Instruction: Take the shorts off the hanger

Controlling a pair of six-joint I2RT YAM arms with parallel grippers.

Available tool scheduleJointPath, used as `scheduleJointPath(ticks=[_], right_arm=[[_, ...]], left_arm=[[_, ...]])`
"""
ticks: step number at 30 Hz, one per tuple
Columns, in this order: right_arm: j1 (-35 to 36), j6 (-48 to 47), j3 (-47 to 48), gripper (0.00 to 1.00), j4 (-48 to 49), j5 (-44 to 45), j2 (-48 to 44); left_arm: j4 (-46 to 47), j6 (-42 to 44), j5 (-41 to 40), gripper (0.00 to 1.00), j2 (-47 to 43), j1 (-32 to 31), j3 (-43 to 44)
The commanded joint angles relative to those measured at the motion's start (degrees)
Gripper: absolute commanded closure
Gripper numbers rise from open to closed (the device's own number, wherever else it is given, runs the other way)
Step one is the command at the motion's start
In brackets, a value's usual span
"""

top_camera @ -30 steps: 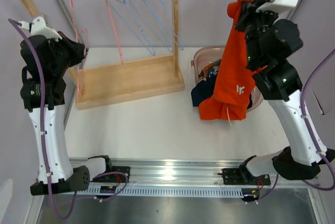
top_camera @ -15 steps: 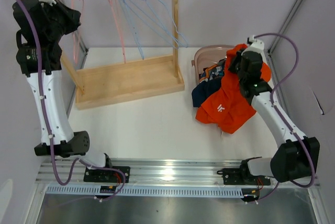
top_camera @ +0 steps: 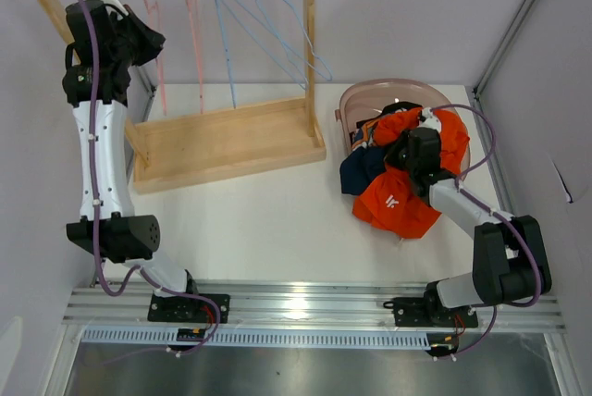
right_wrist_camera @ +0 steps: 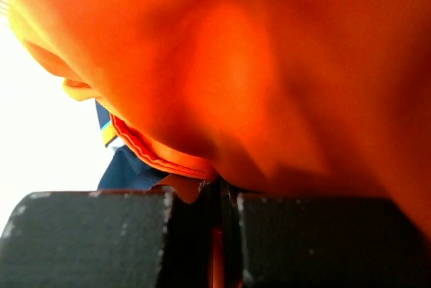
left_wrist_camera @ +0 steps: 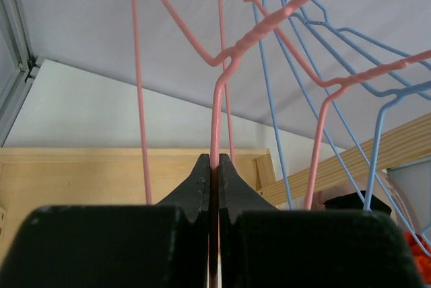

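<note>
Nearly done: no clothes hang on the rack [top_camera: 231, 142].
The orange shorts [top_camera: 398, 204] spill over the rim of the basket [top_camera: 370, 92] onto the other shorts [top_camera: 356, 172], pinched by the right gripper [right_wrist_camera: 219, 194]. The left gripper [left_wrist_camera: 214, 167] is clamped on a bare pink hanger [left_wrist_camera: 214, 113]. Only letting go seems left.

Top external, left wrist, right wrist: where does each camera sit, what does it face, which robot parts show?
Top external: above and behind, looking down at the table; both arms.
Left wrist: faces the rack; left pincer shut on a pink hanger.
Right wrist: against orange shorts; right pincer shut on them.
Shared: top external shows those shorts too.
</note>
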Motion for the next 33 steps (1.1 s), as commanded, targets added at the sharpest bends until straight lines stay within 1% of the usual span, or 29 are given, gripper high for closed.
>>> scheduleJointPath(ticks=[1,2,3,4,5,6,7,8,10,12,13,14,15,16,17,18,20,21,23,25,26,27,28,29,30,31,33], right_arm=[[0.89,3.45,-2.06,1.0,-3.38,-5.49,2.94],[0.98,3.19,-1.97,0.72,-3.82,-5.86,3.03],[0.98,2.66,-1.88,0.48,-4.18,-6.3,2.94],[0.98,2.31,-1.53,0.32,-5.14,-6.56,1.99],[0.98,2.04,-1.27,0.07,-5.75,-6.39,1.19],[0.98,1.61,-0.92,0.01,-6.63,-5.95,0.23],[1.15,0.73,-0.48,0.01,-8.47,-4.99,-0.91],[1.16,0.2,0.92,0.01,-9.36,-4.46,-3.27],[1.24,-1.46,3.12,0.01,-14.35,-3.32,-5.66],[1.33,-3.05,7.51,0.0,-17.35,-1.21,-8.74],[1.33,-4.71,9.26,0.01,-20.32,-0.33,-9.53],[1.33,-5.6,13.2,0.01,-21.83,0.02,-11.1],[1.33,-6.3,15.41,0.01,-23.58,0.55,-11.9],[1.42,-7.09,17.61,0.01,-27.0,1.16,-12.52],[1.51,-8.23,19.81,0.01,-28.42,1.26,-13.22],[1.51,-8.76,23.74,0.01,-29.74,1.26,-14.71],[1.77,-9.73,27.37,0.01,-32.91,0.12,-16.3],[1.86,-9.91,30.43,0.01,-34.66,-0.41,-18.04],[2.47,-9.56,32.65,0.01,-36.16,-2.16,-20.07],[3.35,-9.04,33.97,0.01,-37.49,-3.13,-24.02],[3.96,-8.42,33.89,0.01,-37.92,-5.05,-25.6],[5.36,-8.33,32.67,0.01,-38.54,-5.77,-29.54],[6.16,-8.16,31.62,0.01,-38.63,-7.16,-31.66],[6.86,-7.46,30.47,0.01,-38.89,-7.79,-33.77],[8.26,-7.1,29.24,0.01,-39.5,-8.4,-36.14],[8.8,-6.75,26.54,0.01,-39.77,-9.28,-41.13],[9.59,-6.14,23.8,0.01,-40.47,-12.44,-46.42]], left_arm=[[3.76,-1.15,0.19,0.91,-1.9,0.4,-2.54],[3.85,-1.15,0.37,0.85,-1.9,0.4,-3.06],[3.85,-1.15,1.07,0.78,-2.08,0.4,-3.24],[4.03,-1.15,1.25,0.67,-2.17,0.4,-3.25],[4.03,-1.15,1.34,0.59,-2.52,0.4,-3.42],[4.03,-1.15,1.51,0.52,-2.87,0.4,-3.42],[4.12,-0.97,1.77,0.38,-3.74,0.4,-3.42],[4.03,-0.97,1.95,0.32,-4.27,0.4,-3.42],[4.12,-0.89,2.39,0.22,-6.46,0.4,-3.6],[4.03,-0.71,2.74,0.19,-8.31,0.4,-4.99],[4.2,-0.71,3.27,0.15,-9.36,0.4,-5.35],[4.38,-0.71,3.36,0.13,-11.99,0.4,-6.31],[4.99,-0.62,3.45,0.11,-13.49,0.4,-8.93],[5.43,-0.62,3.79,0.01,-15.07,0.4,-10.0],[5.7,-0.62,4.23,0.01,-18.22,0.4,-11.14],[6.92,-0.71,4.67,0.01,-19.82,0.4,-13.42],[7.98,-0.71,5.38,0.01,-24.55,0.4,-18.08],[8.51,-0.8,5.55,0.01,-25.97,0.4,-18.97],[8.42,-1.15,6.08,0.01,-30.26,0.4,-23.0],[9.12,-1.76,7.57,0.01,-33.7,0.32,-25.9],[10.17,-2.2,9.93,0.01,-35.64,0.32,-31.93],[11.92,-2.64,10.56,0.01,-40.0,0.32,-34.16],[12.81,-2.9,11.35,0.01,-42.4,0.32,-40.97],[14.04,-2.47,13.36,0.01,-44.77,0.32,-42.78],[14.05,-2.29,13.38,0.01,-49.49,0.32,-44.45],[13.96,-2.2,13.81,0.01,-51.89,0.32,-48.38],[14.48,-1.15,16.17,0.01,-56.99,0.32,-55.5]])
